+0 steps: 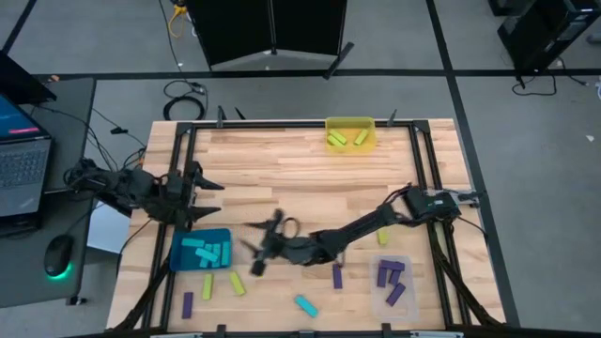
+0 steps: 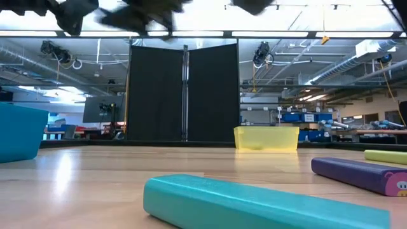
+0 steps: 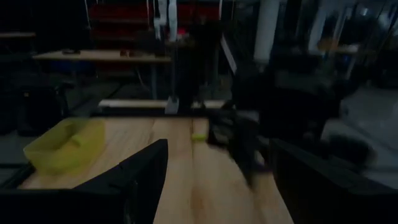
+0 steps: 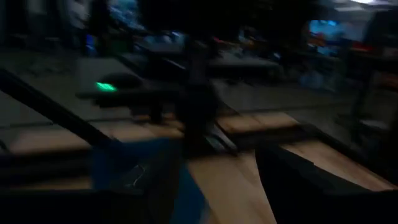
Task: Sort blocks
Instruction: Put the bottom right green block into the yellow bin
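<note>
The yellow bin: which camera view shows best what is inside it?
The high view: the yellow bin holds three yellow-green blocks. The low view shows its side wall only; the left wrist view shows it dark; the right wrist view misses it.

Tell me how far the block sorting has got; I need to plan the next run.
Partly done. Cyan blocks lie in the teal bin, three yellow-green ones in the yellow bin, four purple ones in the clear bin. The right gripper hangs mid-table, apparently empty; the open left gripper waits above the teal bin. Left: loose blocks along the near edge, among them a cyan block.
</note>
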